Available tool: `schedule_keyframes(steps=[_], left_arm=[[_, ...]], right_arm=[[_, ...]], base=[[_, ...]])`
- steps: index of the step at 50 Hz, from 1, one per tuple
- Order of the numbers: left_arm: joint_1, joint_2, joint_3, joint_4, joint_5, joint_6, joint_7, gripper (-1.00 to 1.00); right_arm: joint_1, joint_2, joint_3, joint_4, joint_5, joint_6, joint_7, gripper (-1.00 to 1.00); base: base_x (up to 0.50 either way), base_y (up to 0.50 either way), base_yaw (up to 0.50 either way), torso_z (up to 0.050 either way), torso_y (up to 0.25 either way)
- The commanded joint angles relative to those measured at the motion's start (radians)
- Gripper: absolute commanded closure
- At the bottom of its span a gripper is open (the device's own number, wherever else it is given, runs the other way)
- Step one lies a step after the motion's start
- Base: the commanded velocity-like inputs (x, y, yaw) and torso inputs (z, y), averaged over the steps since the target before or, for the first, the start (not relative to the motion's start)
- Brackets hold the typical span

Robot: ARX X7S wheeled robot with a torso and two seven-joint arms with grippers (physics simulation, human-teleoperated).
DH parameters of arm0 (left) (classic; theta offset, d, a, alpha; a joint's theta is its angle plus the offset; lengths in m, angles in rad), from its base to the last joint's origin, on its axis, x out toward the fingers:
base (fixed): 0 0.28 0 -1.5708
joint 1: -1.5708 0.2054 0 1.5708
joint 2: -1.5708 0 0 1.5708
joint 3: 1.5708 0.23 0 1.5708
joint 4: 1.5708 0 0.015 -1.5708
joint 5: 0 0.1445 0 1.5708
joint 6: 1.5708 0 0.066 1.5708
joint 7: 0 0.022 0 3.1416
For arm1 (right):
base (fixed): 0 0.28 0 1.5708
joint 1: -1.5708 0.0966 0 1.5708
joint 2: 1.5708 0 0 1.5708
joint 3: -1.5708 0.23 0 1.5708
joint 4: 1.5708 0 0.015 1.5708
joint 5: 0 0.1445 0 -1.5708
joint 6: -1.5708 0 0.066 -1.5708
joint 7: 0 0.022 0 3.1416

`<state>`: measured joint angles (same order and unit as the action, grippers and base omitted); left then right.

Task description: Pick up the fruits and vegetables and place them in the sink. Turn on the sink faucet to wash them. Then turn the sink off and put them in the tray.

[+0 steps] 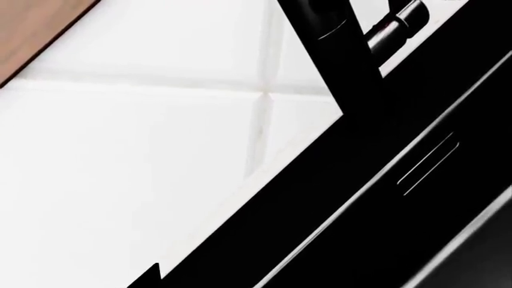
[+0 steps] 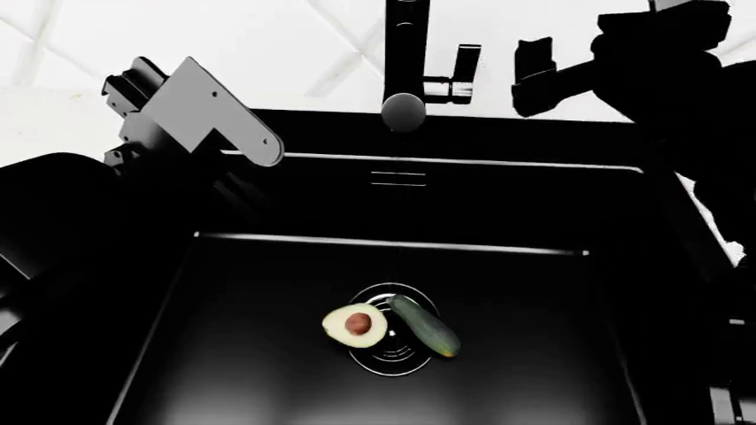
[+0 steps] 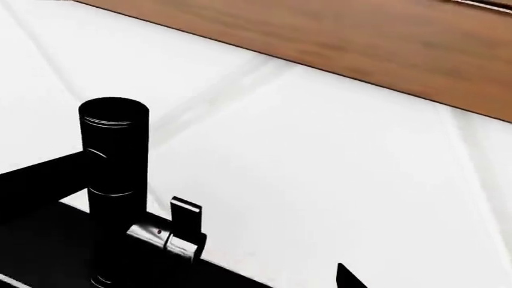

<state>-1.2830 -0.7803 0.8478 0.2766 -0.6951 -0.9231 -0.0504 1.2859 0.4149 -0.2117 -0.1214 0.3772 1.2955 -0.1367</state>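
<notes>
In the head view, the halved avocado (image 2: 353,324) and the dark-green zucchini (image 2: 427,326) lie touching over the round drain (image 2: 390,354) at about 6 o'clock in the matte-black sink (image 2: 236,310). Past its back wall, at 12 o'clock, stands the black faucet (image 2: 405,53) with its side lever (image 2: 466,69). The left gripper (image 2: 195,115) hangs at 10 o'clock and the right gripper (image 2: 537,75) at 1 o'clock near the lever; whether either is parted or clenched cannot be told. White tiled wall (image 2: 236,44) lies behind.

White tiled wall (image 2: 212,35) behind, large glossy tiles with faint grey grout lines meeting at diagonal seams, bright even light washing it nearly flat, warm brown wood panel (image 3: 336,42) with visible grain above the tiles, black surface (image 2: 497,128) running along the wall's foot
</notes>
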Motion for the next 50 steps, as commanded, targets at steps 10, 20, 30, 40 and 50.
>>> schedule_keyframes(steps=[10, 20, 30, 40, 50], left_arm=[[-0.001, 0.001, -0.001, 0.01, -0.005, -0.005, -0.004, -1.0], [0.003, 0.003, 0.003, 0.008, -0.003, -0.003, -0.004, -1.0], [0.005, 0.005, 0.002, 0.015, -0.007, -0.007, -0.009, -1.0], [0.003, 0.009, 0.005, 0.011, -0.006, -0.005, -0.008, -1.0], [0.008, 0.012, 0.008, 0.005, -0.003, 0.003, -0.005, -1.0]], right_arm=[[0.253, 0.303, -0.162, -0.058, 1.068, 0.27, 0.506, -1.0], [0.406, 0.353, -0.393, -0.007, 1.338, 0.261, 0.525, -1.0], [0.463, 0.371, -0.543, -0.009, 1.41, 0.251, 0.505, -1.0], [0.416, 0.354, -0.59, -0.017, 1.329, 0.199, 0.432, -1.0], [0.351, 0.304, -0.646, 0.002, 1.174, 0.128, 0.312, -1.0]], base=[[0.0, 0.0, 0.0, 0.0, 0.0], [0.0, 0.0, 0.0, 0.0, 0.0], [0.0, 0.0, 0.0, 0.0, 0.0], [0.0, 0.0, 0.0, 0.0, 0.0], [0.0, 0.0, 0.0, 0.0, 0.0]])
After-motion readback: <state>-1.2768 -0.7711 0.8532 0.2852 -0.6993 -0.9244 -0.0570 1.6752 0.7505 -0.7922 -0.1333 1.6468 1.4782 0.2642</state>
